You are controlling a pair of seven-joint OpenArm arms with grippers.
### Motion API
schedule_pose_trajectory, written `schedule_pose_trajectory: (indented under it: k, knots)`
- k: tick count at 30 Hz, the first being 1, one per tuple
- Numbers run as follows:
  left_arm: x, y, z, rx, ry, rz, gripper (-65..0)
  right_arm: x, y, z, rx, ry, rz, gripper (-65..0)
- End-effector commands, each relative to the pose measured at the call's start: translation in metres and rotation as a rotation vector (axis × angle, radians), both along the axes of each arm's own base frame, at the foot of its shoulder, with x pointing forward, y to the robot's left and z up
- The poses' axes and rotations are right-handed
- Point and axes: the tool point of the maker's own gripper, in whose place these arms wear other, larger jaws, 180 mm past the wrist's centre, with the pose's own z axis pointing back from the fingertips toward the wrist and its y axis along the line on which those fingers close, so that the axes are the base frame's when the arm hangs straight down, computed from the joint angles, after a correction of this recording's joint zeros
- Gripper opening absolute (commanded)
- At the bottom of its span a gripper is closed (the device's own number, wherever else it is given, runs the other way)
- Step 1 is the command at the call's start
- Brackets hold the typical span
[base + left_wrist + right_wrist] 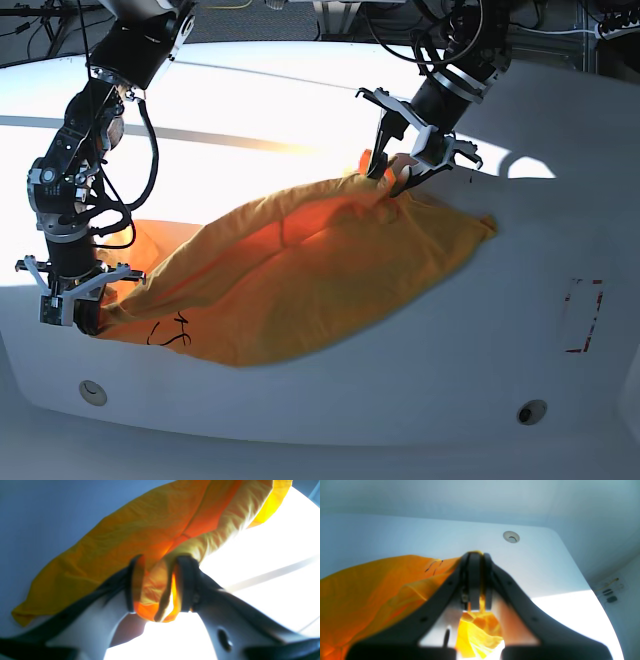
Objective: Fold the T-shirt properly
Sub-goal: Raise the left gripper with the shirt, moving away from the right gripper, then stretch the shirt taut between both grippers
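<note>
The big white table (300, 420) with round corners holds one thing: a soft orange-yellow T-shirt (300, 280), spread out and wrinkly in the middle. Near the T-shirt's front edge, two small round holes (93, 392) sit in the table top.

A white surface (330, 420) with rounded corners fills the scene, half in hard sunlight, half in shade. A round grommet hole (93, 392) sits near the right claw (75, 315), between it and the front edge; the right wrist view shows a similar hole (511, 536) just beyond the claw's tips. A second grommet (532, 411) lies well apart from the left claw (405, 165), close to the front edge. A pale rectangle with red end marks (582, 315) lies flat, also well apart from that claw, on its outer side. A thin dark stripe (200, 135) crosses the sunlit part between the two claws. Black cables (560, 25) trail behind the left claw.
</note>
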Motion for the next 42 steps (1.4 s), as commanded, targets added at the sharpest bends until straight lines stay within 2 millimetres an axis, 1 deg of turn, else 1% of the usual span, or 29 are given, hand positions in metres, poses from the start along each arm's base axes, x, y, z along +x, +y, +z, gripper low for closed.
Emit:
schedule_pose_trajectory:
  k: [1, 2, 3, 5, 7, 9, 11, 12, 13, 15, 17, 18, 23, 26, 28, 30, 31, 32, 34, 40, 42]
  knots:
    - [-0.007, 0.003, 0.005, -0.012, -0.016, -0.004, -25.4, 0.004, 0.000, 0.024, -0.019, -0.077, 0.011, -64.5]
    - [-0.010, 0.003, 0.002, -0.009, -0.004, -0.005, -16.9, 0.004, 0.001, 0.023, -0.015, -0.077, 0.012, -64.5]
    - [-0.012, 0.004, 0.000, -0.007, 0.002, -0.002, -12.8, 0.004, 0.003, 0.022, -0.007, -0.077, 0.013, -64.5]
    - [-0.012, 0.009, -0.001, 0.000, 0.004, 0.009, -9.9, 0.005, 0.005, 0.021, 0.001, -0.077, 0.013, -64.5]
    - [-0.009, 0.018, -0.001, 0.011, 0.001, 0.032, -10.7, 0.005, 0.006, 0.020, 0.006, -0.076, 0.013, -64.5]
    - [-0.003, 0.031, 0.000, 0.025, -0.008, 0.071, -11.8, 0.005, 0.008, 0.020, 0.011, -0.077, 0.017, -64.5]
    - [0.004, 0.045, 0.003, 0.017, -0.018, 0.119, -11.9, 0.005, 0.010, 0.018, 0.022, -0.076, 0.019, -64.5]
    - [0.006, 0.049, 0.006, 0.010, -0.025, 0.131, -11.9, 0.005, 0.011, 0.017, 0.025, -0.076, 0.019, -64.5]
    - [0.017, 0.061, 0.014, -0.022, -0.047, 0.176, -11.8, 0.005, 0.013, 0.017, 0.029, -0.077, 0.019, -64.5]
    - [0.028, 0.078, 0.020, -0.053, -0.065, 0.230, -11.8, 0.006, 0.014, 0.016, 0.032, -0.076, 0.019, -64.5]
    - [0.038, 0.096, 0.022, -0.077, -0.063, 0.285, -11.8, 0.006, 0.014, 0.016, 0.033, -0.077, 0.020, -64.5]
    - [0.045, 0.109, 0.023, -0.094, -0.056, 0.323, -11.8, 0.006, 0.014, 0.017, 0.035, -0.077, 0.021, -64.5]
    - [0.070, 0.152, 0.023, -0.143, -0.017, 0.443, -11.8, 0.006, 0.014, 0.015, 0.036, -0.073, 0.020, -64.5]
    - [0.082, 0.176, 0.011, -0.181, 0.040, 0.514, -11.8, 0.006, 0.014, 0.015, 0.036, -0.073, 0.020, -64.5]
    - [0.089, 0.187, 0.003, -0.198, 0.073, 0.543, -11.8, 0.006, 0.014, 0.015, 0.036, -0.073, 0.020, -64.5]
    - [0.095, 0.193, -0.006, -0.216, 0.110, 0.559, -11.8, 0.006, 0.014, 0.015, 0.036, -0.073, 0.020, -64.5]
    - [0.098, 0.196, -0.015, -0.231, 0.141, 0.567, -11.8, 0.006, 0.014, 0.015, 0.037, -0.074, 0.021, -64.5]
    - [0.099, 0.196, -0.017, -0.236, 0.148, 0.566, -11.8, 0.006, 0.014, 0.015, 0.037, -0.074, 0.021, -64.5]
    - [0.103, 0.195, -0.029, -0.264, 0.189, 0.565, -11.8, 0.006, 0.014, 0.016, 0.037, -0.075, 0.021, -64.5]
    - [0.108, 0.190, -0.055, -0.303, 0.283, 0.561, -11.8, 0.006, 0.014, 0.016, 0.036, -0.075, 0.023, -64.5]
    - [0.111, 0.183, -0.065, -0.304, 0.324, 0.545, -11.8, 0.006, 0.014, 0.016, 0.036, -0.075, 0.023, -64.5]
